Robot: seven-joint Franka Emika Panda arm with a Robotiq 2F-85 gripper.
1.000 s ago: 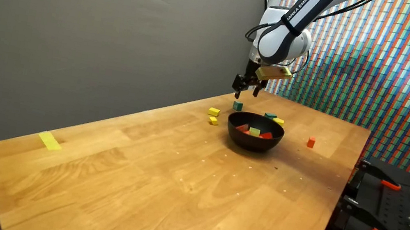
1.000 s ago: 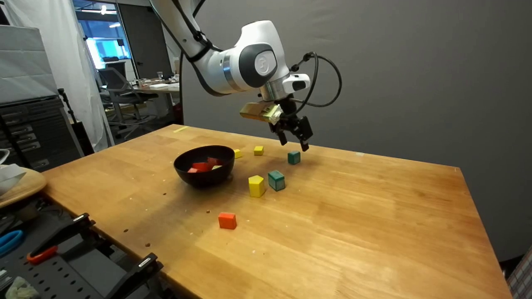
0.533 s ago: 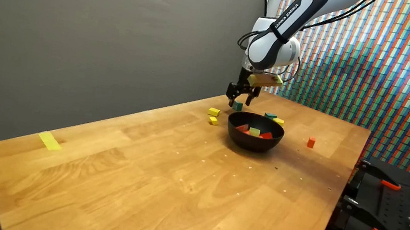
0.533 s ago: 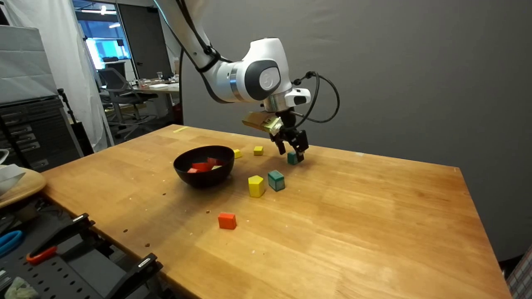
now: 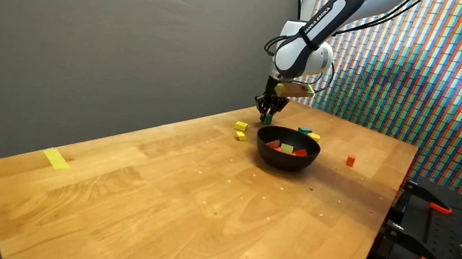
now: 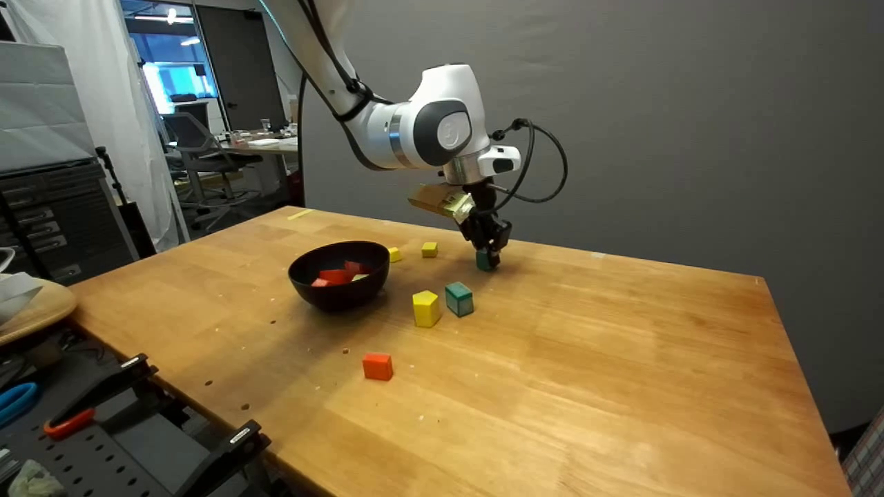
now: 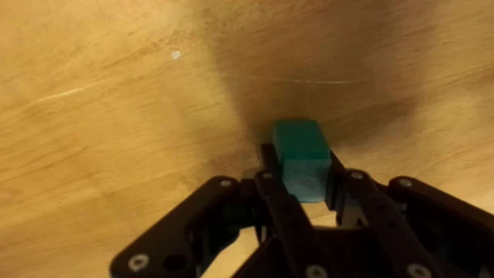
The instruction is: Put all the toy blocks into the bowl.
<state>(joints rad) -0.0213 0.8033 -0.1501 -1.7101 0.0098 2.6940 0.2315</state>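
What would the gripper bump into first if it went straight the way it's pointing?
Probably the table, just below. The gripper points down, its jaws shut on a green block. I can't tell if there is any gap beneath.

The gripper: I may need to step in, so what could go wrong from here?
The gripper holds the green block, but part of it sticks out beyond the grasp, so it might twist or slip when lifted. The bowl stands taller than the block, so a low carry could bump it. Red blocks in the bowl might make a dropped one bounce out.
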